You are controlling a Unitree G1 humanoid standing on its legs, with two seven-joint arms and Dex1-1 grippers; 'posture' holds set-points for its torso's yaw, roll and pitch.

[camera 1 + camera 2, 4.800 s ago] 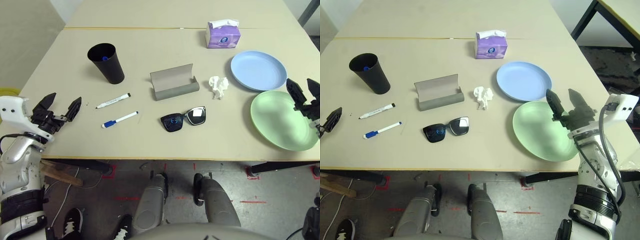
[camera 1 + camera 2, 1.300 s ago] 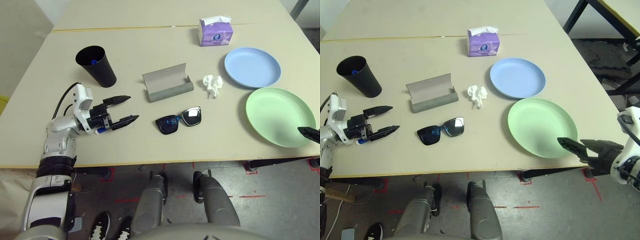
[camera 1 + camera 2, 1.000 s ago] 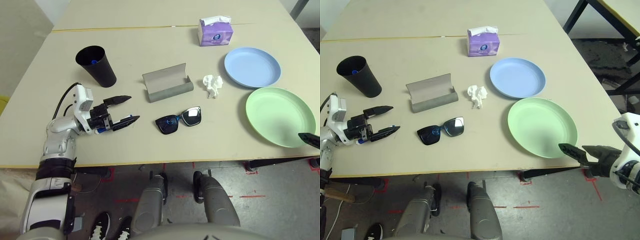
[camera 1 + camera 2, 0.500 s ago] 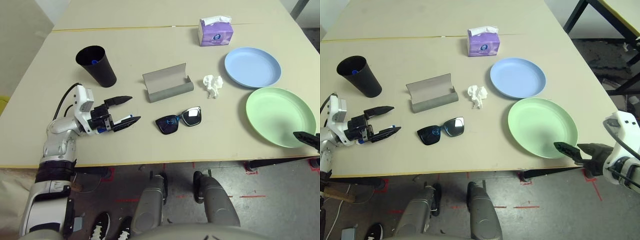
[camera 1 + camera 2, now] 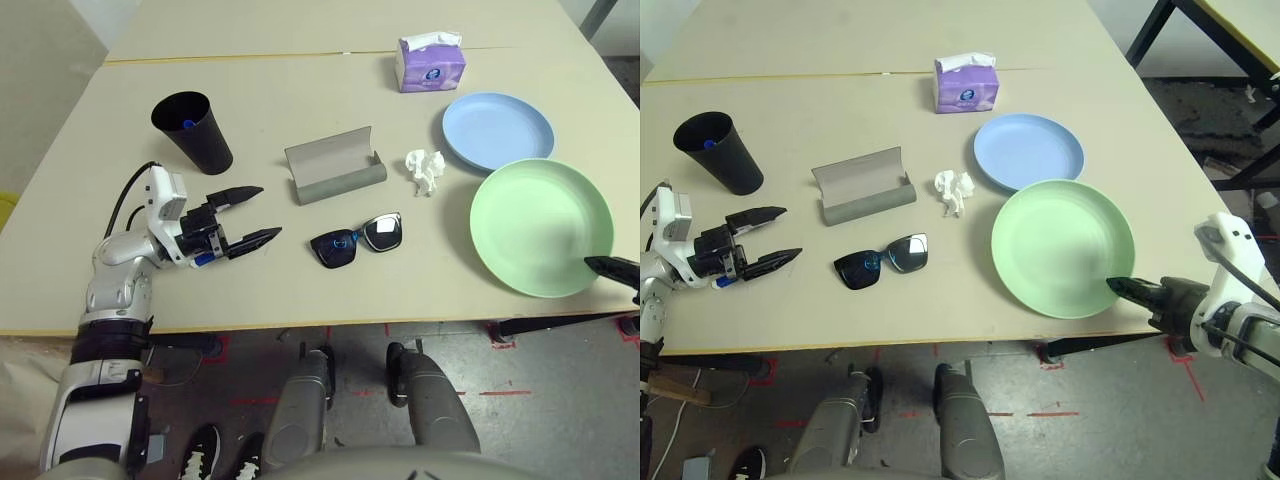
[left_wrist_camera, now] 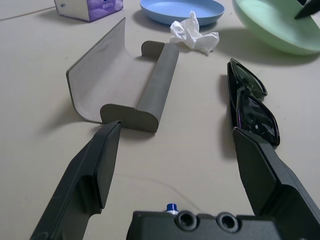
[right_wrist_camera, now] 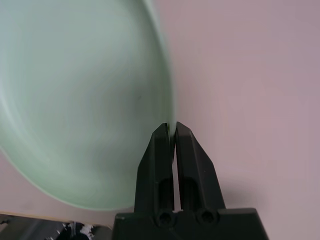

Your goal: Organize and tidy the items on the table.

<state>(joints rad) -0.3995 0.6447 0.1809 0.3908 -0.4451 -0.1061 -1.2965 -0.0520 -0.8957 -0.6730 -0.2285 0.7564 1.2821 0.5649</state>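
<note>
Early stage, most items still loose on the bench (image 5: 300, 290). Right gripper (image 7: 170, 128) fingers clamped on the near rim of the green plate (image 5: 1060, 245), lower right of the head view; its far edge now overlaps the blue plate (image 5: 1028, 150), so stacking looks underway. Left gripper (image 5: 243, 213) fingers wide open, empty, at left, with a blue-capped marker (image 5: 204, 259) just under it. Black cup (image 5: 195, 130) upper left has something blue inside. Sunglasses (image 5: 360, 239), open grey case (image 5: 335, 165) and crumpled tissue (image 5: 425, 168) sit mid-frame, untouched.
</note>
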